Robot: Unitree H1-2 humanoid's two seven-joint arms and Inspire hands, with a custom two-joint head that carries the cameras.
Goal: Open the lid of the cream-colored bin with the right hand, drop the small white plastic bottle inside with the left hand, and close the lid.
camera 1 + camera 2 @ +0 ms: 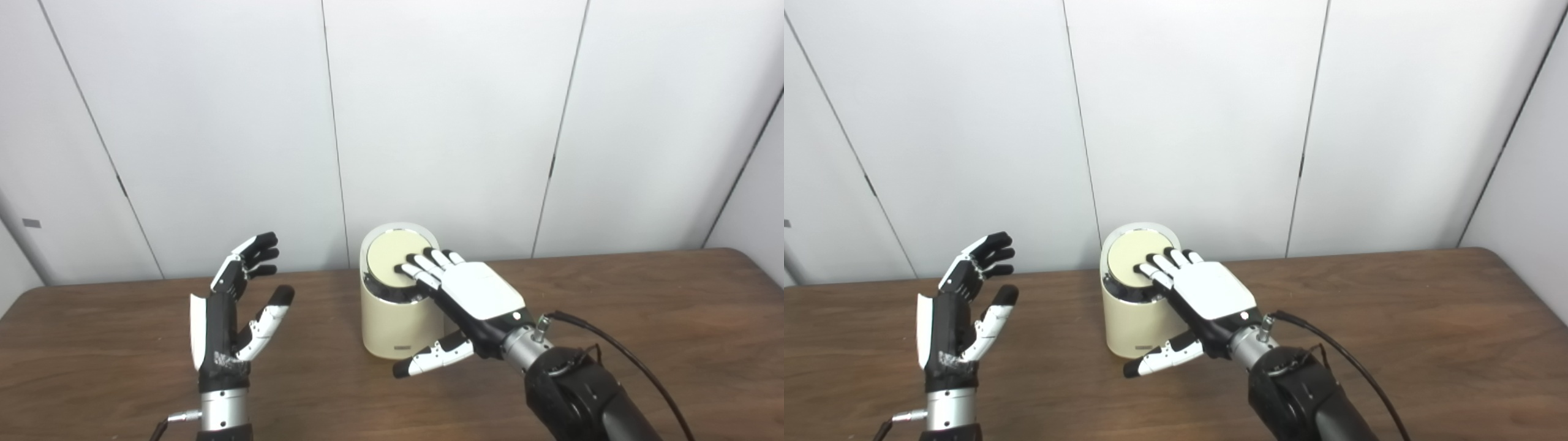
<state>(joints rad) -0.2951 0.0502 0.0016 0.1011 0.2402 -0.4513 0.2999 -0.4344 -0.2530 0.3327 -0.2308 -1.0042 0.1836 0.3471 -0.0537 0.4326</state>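
Two hands: right hand [471,291] lies flat w/ fingers spread on bin [395,327] lid [395,254]; left hand [236,306] well left of bin, fingers apart, empty; no bottle seen.

The scene is seen from two head cameras set side by side, both aimed forward and downward from above the near edge of the brown table [643,318] toward the white panelled wall [441,122]. The same close stretch is shared by both views: the bin [392,324] at mid-table, with the left hand [961,306] and right hand [1206,294] entering from the bottom. In the right eye view everything is shifted slightly leftward.
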